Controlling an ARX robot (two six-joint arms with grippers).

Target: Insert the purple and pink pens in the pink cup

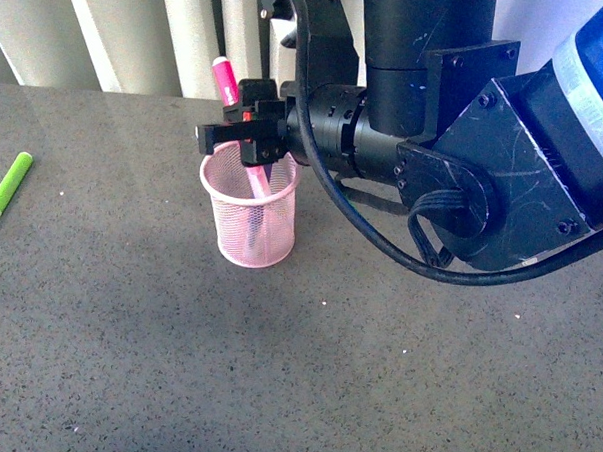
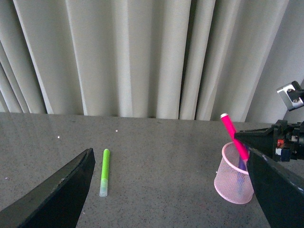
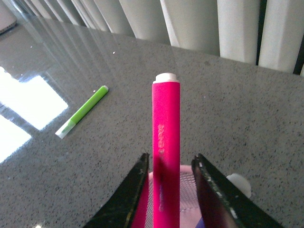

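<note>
Standing tilted in the mesh pink cup — pink pen, between right jaws parted; left jaws open.

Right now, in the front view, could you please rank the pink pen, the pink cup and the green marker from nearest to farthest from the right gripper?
1. Pink pen, between the right gripper's fingers.
2. Pink cup, directly below.
3. Green marker, far off at the table's left edge.
</note>
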